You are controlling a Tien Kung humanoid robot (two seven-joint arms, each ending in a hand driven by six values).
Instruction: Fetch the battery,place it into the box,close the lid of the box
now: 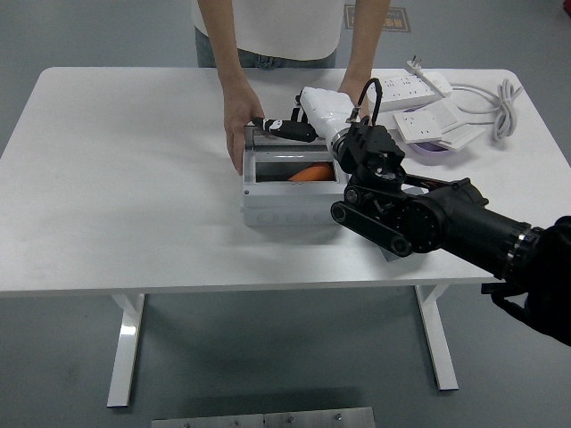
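The right hand [335, 134] is reaching over the box [290, 187], fingers seemingly pressing its lid [281, 135], leaving the surface [125, 160] leftward open.

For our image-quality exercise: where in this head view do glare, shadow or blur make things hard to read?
Head view: even overhead light, soft shadows under the right hand and grey box; the white table looks washed out; the black arm loses detail; no obvious blur.
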